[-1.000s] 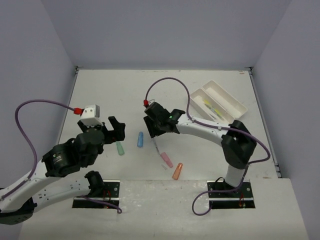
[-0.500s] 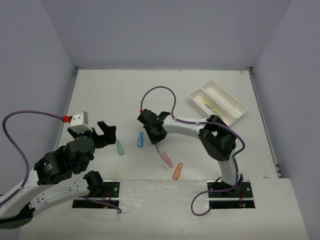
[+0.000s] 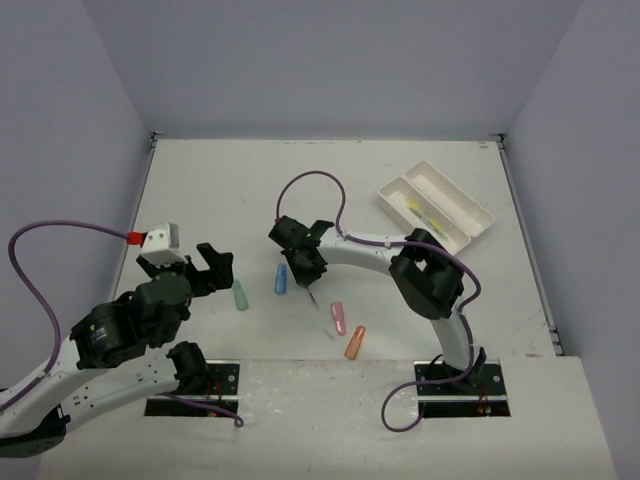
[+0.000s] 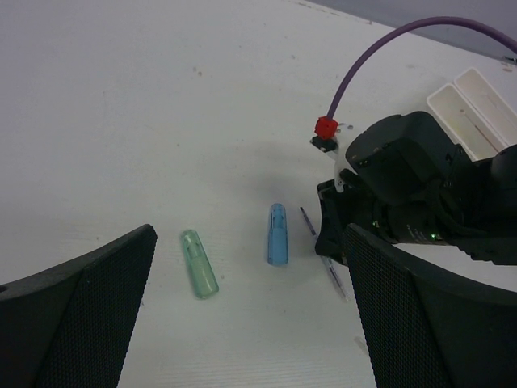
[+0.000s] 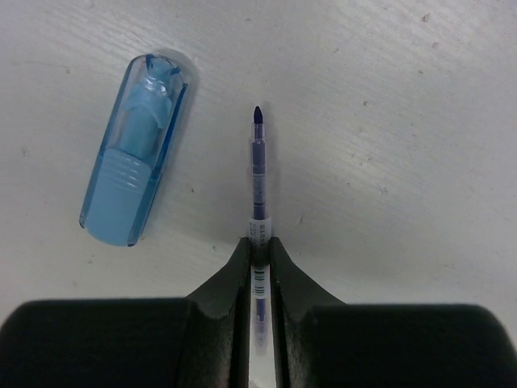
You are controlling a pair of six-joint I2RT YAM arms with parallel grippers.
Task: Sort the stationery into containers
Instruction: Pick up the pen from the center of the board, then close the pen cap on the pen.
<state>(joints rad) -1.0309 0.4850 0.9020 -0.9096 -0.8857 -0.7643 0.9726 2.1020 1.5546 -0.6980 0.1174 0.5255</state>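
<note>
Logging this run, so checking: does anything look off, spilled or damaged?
Only the blue pen pinched in the right tool: its tip is bare, with no cap on it. Nothing looks spilled or broken.

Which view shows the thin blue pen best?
Right wrist: the pen runs up mid-frame, tip and barrel sharp, pinched in the right pincer. The top view shows only a dark sliver under that pincer; the left wrist shows a thin line partly behind the right arm.
</note>
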